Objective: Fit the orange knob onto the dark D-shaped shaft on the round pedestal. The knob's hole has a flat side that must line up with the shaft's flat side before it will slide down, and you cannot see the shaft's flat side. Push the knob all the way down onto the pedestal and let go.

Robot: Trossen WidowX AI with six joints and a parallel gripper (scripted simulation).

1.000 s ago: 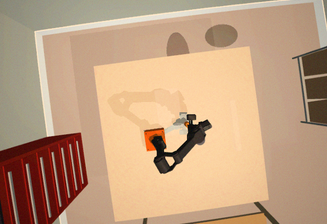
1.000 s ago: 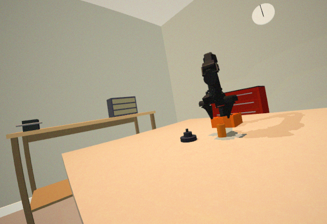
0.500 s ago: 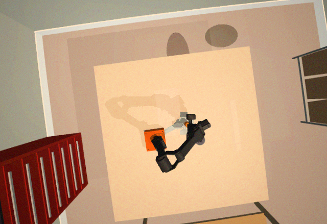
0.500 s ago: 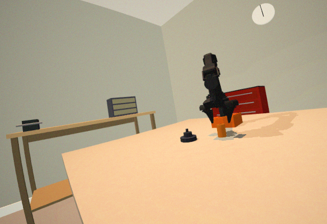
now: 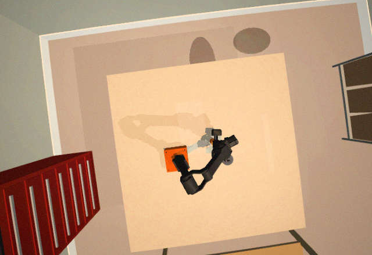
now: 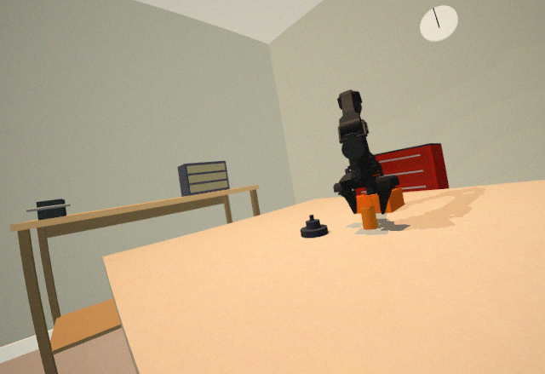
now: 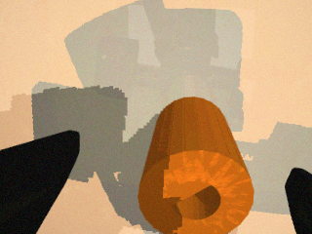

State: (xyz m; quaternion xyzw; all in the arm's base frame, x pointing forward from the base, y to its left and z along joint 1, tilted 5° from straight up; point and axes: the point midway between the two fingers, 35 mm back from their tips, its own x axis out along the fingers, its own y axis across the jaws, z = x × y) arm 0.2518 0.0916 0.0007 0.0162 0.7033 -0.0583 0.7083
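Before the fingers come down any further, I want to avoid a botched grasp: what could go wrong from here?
The orange knob appears nearer the right-hand finger in the wrist view, so closing the open gripper might drag or tip it.

The knob stands upright beside the round pedestal, not on it; its hole has a flat side, so a twist during gripping could spoil alignment with the shaft.
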